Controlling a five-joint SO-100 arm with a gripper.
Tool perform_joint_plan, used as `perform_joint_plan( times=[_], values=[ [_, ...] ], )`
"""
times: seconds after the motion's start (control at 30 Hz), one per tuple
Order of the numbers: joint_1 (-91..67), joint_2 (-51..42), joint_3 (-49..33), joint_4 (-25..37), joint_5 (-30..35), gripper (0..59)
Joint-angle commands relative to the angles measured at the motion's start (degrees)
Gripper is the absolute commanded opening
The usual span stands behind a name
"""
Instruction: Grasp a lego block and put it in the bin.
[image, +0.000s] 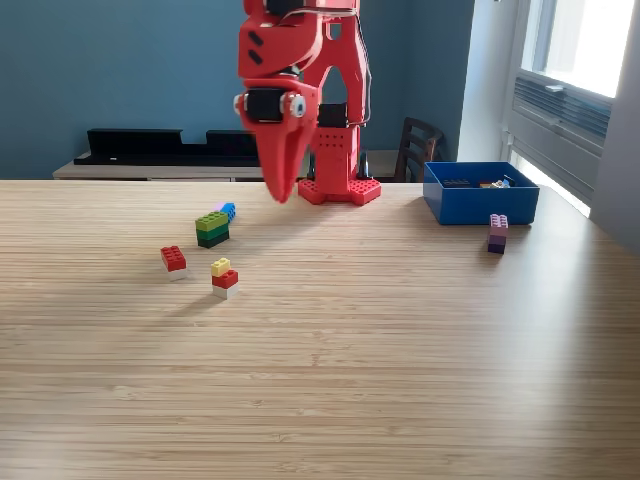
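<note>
My red gripper (283, 192) hangs above the table's back middle, its jaws pressed together with nothing held. Below it and toward the exterior view's left lie a green and dark green lego stack (212, 229) with a blue block (228, 211) behind it, a red block on a white one (174, 261), and a yellow, red and white stack (224, 278). The blue bin (480, 200) sits at the back right with a few blocks inside. A pink and purple block stack (497, 233) stands just in front of the bin.
The arm's red base (340, 188) is fixed at the table's far edge. Behind the table stand a black tray on a low shelf (160, 145) and a dark chair (418, 148). A window lies at the right.
</note>
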Motion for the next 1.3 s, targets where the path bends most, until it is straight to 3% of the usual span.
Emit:
perform_joint_plan(
  times=[0.03,0.23,0.4,1.1,1.3],
  values=[
    [8.0,4.39,0.18,-3.16,1.85,5.2],
    [10.72,4.22,2.46,-6.68,1.67,15.8],
    [11.95,4.04,4.13,-9.23,2.37,20.3],
    [12.66,3.6,5.19,-10.63,3.16,20.7],
    [14.41,-4.75,0.62,-10.37,3.25,21.0]
  ],
)
